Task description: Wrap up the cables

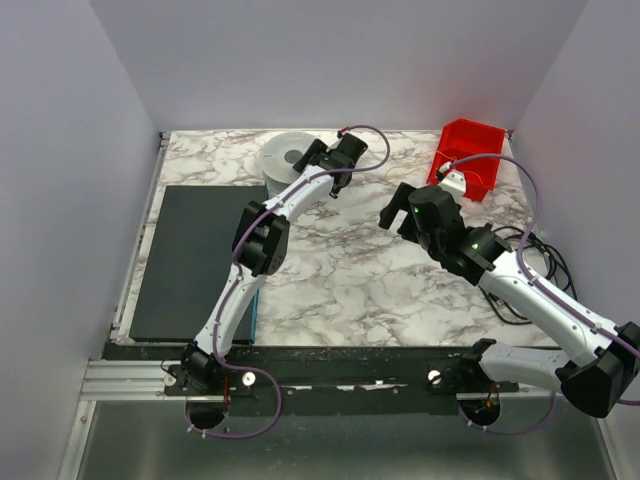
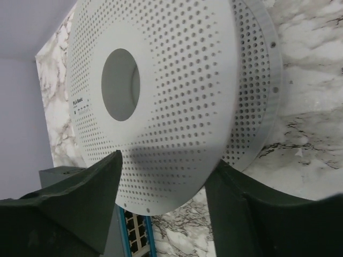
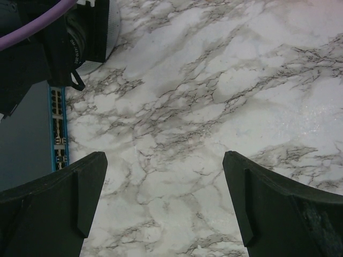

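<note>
Two robot arms reach out over a white marble-patterned table (image 1: 340, 270) inside a pale-walled enclosure. The left arm stretches to the far left of the table, where a white plastic spool (image 1: 283, 155) stands with its flat, perforated flange facing the wrist camera. The left gripper (image 2: 167, 166) has its two dark fingers (image 2: 80, 203) spread wide, one on each side of the flange's lower edge. I cannot tell whether either finger touches the flange, and nothing is pinched between them. The right arm angles in from the near right corner, and the right gripper (image 3: 165, 158) hangs over bare marble near the middle of the table, well apart from the spool. Its jaws are also spread wide and nothing is in them. The cables, which are thick black cords, can be made out in the top view, at the right edge of the table. A dark grey slab (image 1: 190, 260) lies flat along the left side of the table. Its blue edge, with rows of small ports (image 3: 57, 128), faces the marble. A red bin (image 1: 470, 150) sits at the far right corner, beyond the right gripper. Thick black cords (image 1: 545, 255) lie looped at the right edge beside the right arm, and a purple hose (image 3: 32, 24) runs along the left arm.
</note>
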Available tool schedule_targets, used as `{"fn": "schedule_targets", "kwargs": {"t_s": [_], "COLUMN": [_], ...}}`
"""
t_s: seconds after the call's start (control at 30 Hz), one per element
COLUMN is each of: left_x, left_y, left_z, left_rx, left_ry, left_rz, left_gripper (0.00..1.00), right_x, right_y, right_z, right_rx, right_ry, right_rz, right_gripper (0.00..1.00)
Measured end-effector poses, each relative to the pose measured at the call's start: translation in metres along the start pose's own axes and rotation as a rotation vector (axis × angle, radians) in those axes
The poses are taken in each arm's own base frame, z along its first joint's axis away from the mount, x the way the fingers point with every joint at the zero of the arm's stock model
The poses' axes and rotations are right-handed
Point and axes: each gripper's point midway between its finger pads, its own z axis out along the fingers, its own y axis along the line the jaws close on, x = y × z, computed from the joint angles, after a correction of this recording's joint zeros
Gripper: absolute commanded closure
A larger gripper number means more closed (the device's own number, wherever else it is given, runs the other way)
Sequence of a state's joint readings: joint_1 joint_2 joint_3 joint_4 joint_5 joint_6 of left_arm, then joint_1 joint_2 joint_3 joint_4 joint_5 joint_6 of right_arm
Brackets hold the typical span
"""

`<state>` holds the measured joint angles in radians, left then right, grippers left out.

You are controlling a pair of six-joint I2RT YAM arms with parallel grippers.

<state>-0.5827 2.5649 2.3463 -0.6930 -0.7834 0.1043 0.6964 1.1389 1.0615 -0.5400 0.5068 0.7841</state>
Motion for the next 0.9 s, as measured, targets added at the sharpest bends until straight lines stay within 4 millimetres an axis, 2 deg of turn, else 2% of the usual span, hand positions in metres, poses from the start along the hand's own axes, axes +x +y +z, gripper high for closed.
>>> {"fn": "schedule_targets", "kwargs": {"t_s": [0.07,0.17,0.3,0.43,0.57,0.63,0.9], "left_x": [0.0,-0.001,-0.004,-0.009,-0.021,-0.025,-0.055], "left_y": [0.002,0.005,0.018,0.04,0.056,0.056,0.045], "left_z": [0.001,0.001,-0.002,-0.011,-0.024,-0.032,-0.1], "left_rx": [-0.009,-0.025,-0.096,-0.178,-0.182,-0.161,0.042], "left_ry": [-0.002,-0.005,-0.006,-0.005,-0.039,-0.06,-0.181], "left_rz": [0.012,0.021,0.052,0.069,0.022,0.003,-0.134], "left_gripper": [0.57,0.78,1.0,1.0,1.0,1.0,1.0], "right_x": [0.0,0.001,0.001,0.001,0.0,-0.001,-0.002], "right_y": [0.0,0.0,0.0,0.0,0.001,0.001,0.002], "right_z": [0.0,0.0,0.001,0.0,-0.001,-0.002,-0.003], "right_rx": [0.0,0.0,-0.001,-0.001,-0.004,-0.006,-0.008], "right_ry": [0.001,0.003,0.004,0.004,0.001,-0.001,-0.004], "right_rz": [0.0,-0.001,-0.001,0.0,0.003,0.008,0.026], "right_gripper": [0.0,0.0,0.0,0.0,0.0,0.0,0.0]}}
